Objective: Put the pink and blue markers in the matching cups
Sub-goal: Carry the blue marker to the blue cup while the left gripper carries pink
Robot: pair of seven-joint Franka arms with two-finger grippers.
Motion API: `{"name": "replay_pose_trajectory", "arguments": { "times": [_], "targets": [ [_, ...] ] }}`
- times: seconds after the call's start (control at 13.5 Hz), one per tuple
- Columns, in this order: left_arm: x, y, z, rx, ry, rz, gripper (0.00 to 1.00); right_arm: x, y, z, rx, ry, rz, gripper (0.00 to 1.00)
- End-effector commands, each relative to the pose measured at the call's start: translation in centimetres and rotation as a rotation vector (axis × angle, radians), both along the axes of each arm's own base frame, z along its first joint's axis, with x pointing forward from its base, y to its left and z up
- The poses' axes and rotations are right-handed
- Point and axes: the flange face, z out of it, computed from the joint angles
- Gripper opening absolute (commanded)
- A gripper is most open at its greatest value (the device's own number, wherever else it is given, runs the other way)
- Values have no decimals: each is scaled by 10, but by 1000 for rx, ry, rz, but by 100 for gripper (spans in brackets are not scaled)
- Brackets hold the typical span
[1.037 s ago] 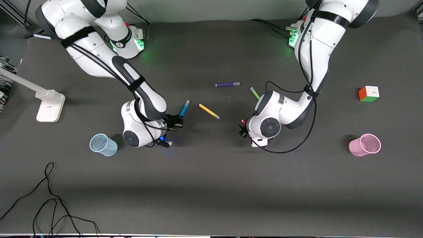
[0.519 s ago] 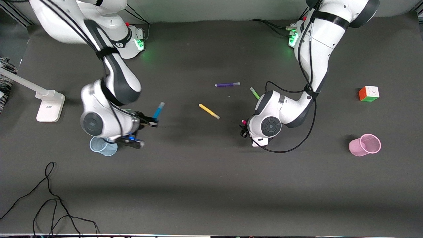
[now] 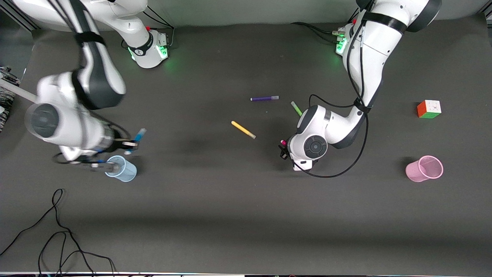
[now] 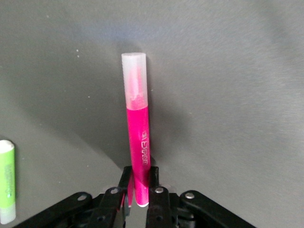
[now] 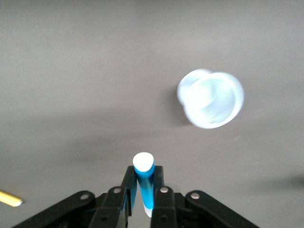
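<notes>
We see a magenta marker [image 4: 139, 137] with a pale frosted cap and a bright blue marker [image 5: 143, 183] with a white tip. The meshed cups are pale blue [image 3: 122, 169] and pale pink [image 3: 424, 169]. Other pens are purple [image 3: 264, 98], yellow [image 3: 243, 129] and green [image 3: 296, 108]; the cube [image 3: 429, 109] shows orange, white and green.

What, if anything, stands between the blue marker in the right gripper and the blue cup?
Nothing visible does. The right gripper holds the blue marker above bare table, and the blue cup stands open-mouthed beside it.
</notes>
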Motion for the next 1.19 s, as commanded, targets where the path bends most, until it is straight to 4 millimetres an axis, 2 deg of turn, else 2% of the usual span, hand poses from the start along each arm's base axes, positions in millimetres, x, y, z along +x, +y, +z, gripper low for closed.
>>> {"name": "replay_pose_trajectory", "arguments": {
  "times": [0.0,0.07,0.15,0.22,0.3,0.44,0.52,0.59,0.74,0.81,0.96,1.11],
  "targets": [
    [26,28,72,3,13,-66,0,-4,-35,15,-67,-100,101,0],
    [45,51,100,-7,47,-89,0,-4,-54,4,-68,-140,133,0],
    [64,81,131,-25,76,-121,0,-7,-62,-4,-67,-212,181,0],
    [79,111,158,-56,90,-181,0,-8,-63,-11,-67,-276,231,0],
    [94,150,180,-91,91,-217,0,-7,-68,-16,-73,-327,265,0],
    [109,235,206,-163,114,-254,0,-2,-72,-21,-83,-400,289,0],
    [111,265,217,-194,119,-284,0,-3,-71,-25,-84,-420,293,0],
    [112,296,223,-228,124,-308,0,-6,-70,-33,-83,-443,298,0],
    [112,354,228,-279,116,-319,0,-25,-68,-65,-76,-493,308,0],
    [112,376,223,-302,116,-321,0,-34,-68,-77,-73,-513,309,0],
    [112,418,209,-349,104,-325,0,-47,-69,-88,-67,-502,307,0],
    [109,459,205,-389,70,-352,0,-58,-70,-98,-63,-508,307,0]
  ]
}}
